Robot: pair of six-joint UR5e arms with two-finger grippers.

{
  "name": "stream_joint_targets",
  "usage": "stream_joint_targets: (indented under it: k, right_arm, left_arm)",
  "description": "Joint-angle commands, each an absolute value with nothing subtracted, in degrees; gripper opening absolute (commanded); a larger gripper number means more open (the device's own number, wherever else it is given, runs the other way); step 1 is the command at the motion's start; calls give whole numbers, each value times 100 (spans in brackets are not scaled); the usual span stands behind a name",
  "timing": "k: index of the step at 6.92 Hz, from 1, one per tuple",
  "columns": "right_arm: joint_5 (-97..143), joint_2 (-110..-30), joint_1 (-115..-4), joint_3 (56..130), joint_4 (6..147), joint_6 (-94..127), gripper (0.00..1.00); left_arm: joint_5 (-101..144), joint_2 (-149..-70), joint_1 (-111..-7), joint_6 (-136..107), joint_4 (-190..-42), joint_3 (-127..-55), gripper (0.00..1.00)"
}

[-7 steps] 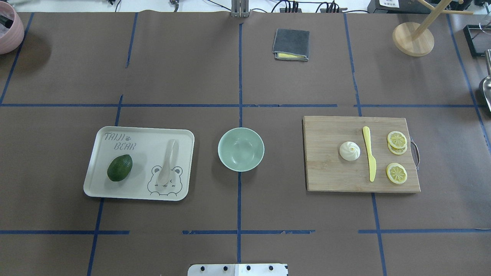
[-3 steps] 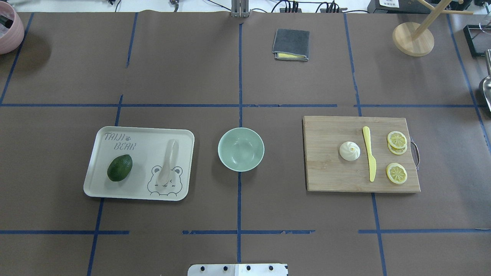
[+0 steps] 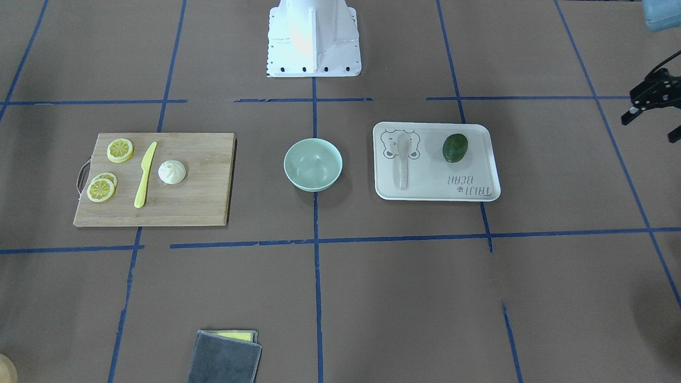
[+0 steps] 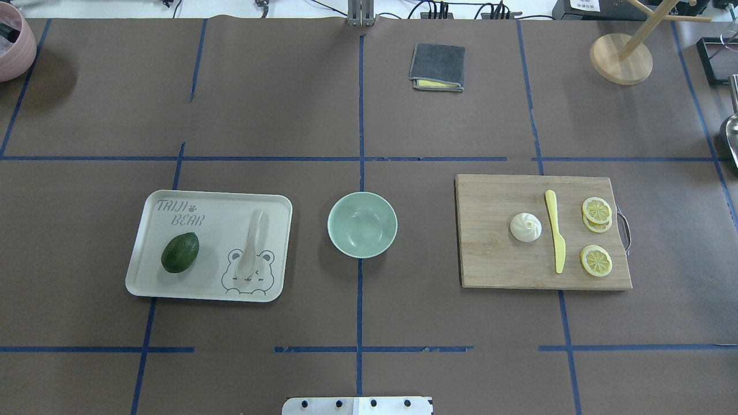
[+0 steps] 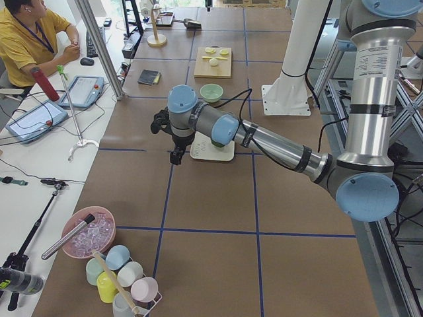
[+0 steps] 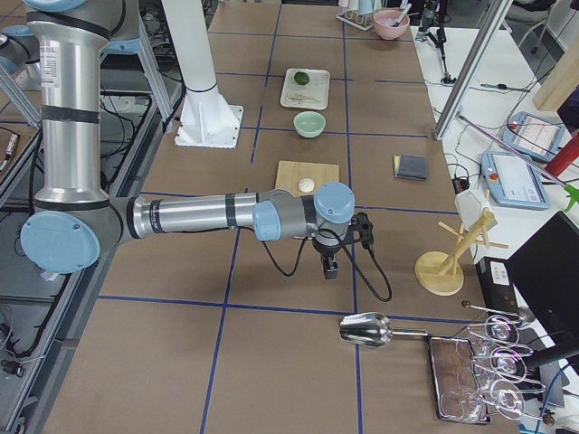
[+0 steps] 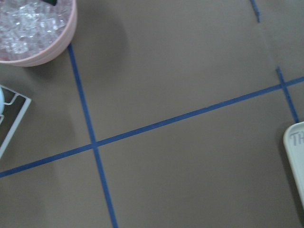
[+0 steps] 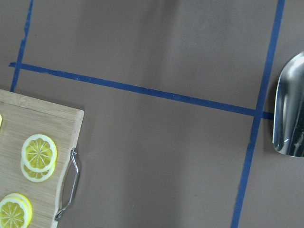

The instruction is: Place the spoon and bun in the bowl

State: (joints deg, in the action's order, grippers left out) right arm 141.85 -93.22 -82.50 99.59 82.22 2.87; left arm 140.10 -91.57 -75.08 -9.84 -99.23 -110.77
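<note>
The cream spoon lies on a white bear tray, handle away from the robot. The white pleated bun sits on a wooden cutting board. The mint-green bowl stands between them with nothing in it. My left gripper hangs at the table's left end, far from the tray, with its fingers apart. My right gripper hovers beyond the board's handle end; it is open. Neither gripper shows in the overhead view.
A green avocado lies on the tray. A yellow knife and lemon slices lie on the board. A grey cloth, a wooden stand, a pink ice bowl and a metal scoop sit at the edges.
</note>
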Motion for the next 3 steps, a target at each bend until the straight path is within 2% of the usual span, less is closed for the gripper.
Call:
stream_joint_targets:
  k: [1, 3]
  right_arm:
    - [14273, -9343, -8060, 9993, 7770, 613, 100]
    - [14256, -9360, -7901, 9984, 7743, 984, 100]
  left_arm:
    - [13966, -9359, -6265, -3133, -11788, -10767, 100]
    - [12365, -10507, -4761, -4776, -11630, -10487, 98]
